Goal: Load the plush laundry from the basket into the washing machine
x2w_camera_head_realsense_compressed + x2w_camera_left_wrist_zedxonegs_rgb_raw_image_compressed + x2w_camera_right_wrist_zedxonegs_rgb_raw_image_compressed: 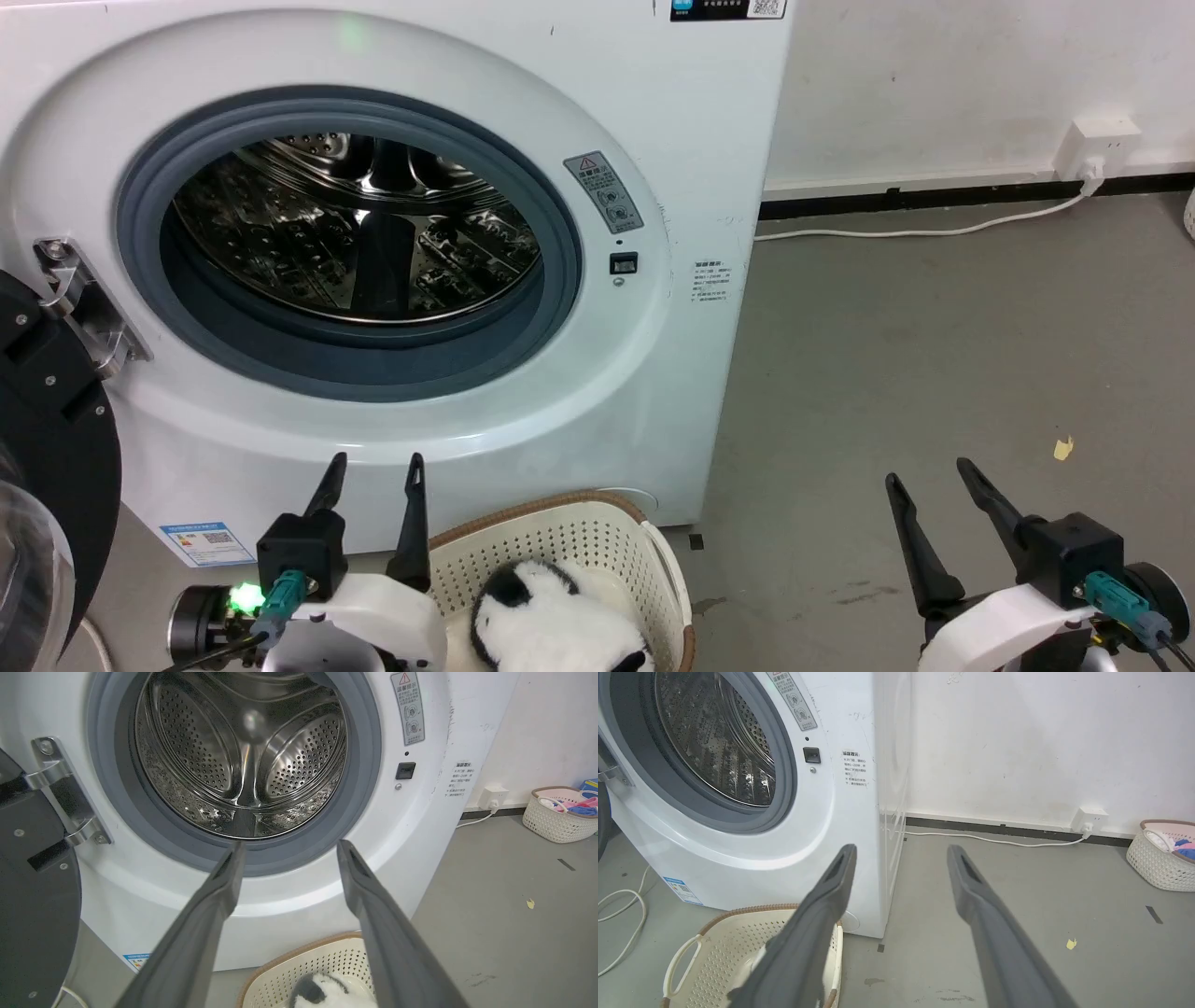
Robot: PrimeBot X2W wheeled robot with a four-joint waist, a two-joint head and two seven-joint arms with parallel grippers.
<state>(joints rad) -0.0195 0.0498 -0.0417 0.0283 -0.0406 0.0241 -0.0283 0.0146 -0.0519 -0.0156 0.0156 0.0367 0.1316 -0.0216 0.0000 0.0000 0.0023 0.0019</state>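
My left claw (377,457) is open to a moderate gap, the two dark fingers splayed in a narrow V, and it holds nothing and touches nothing. It hangs in the air over the left rim of the basket (560,546), fingers aimed at the lower lip of the washing machine (597,411). In the left wrist view the open port sits straight ahead between my fingertips.

My right claw (927,469) is open equally wide. It is just as empty and hovers above bare grey floor (934,327), well apart from the basket and to the right of the machine's front corner.

The basket stands on the floor with its far end just in front of the machine's lower right front edge, and its long axis runs from there back towards me. The plush laundry (551,625) lies inside it, in the part nearest me. Its black-patched end points towards the machine and the white body runs back along the basket's length. The rest is cut off at the bottom of the head view, so I cannot tell how it ends.

The steel drum (355,233) inside the grey gasket holds nothing. The black-rimmed door (47,448) is swung wide open on the left. A second basket (556,821) holding coloured clothes stands far off by the wall.
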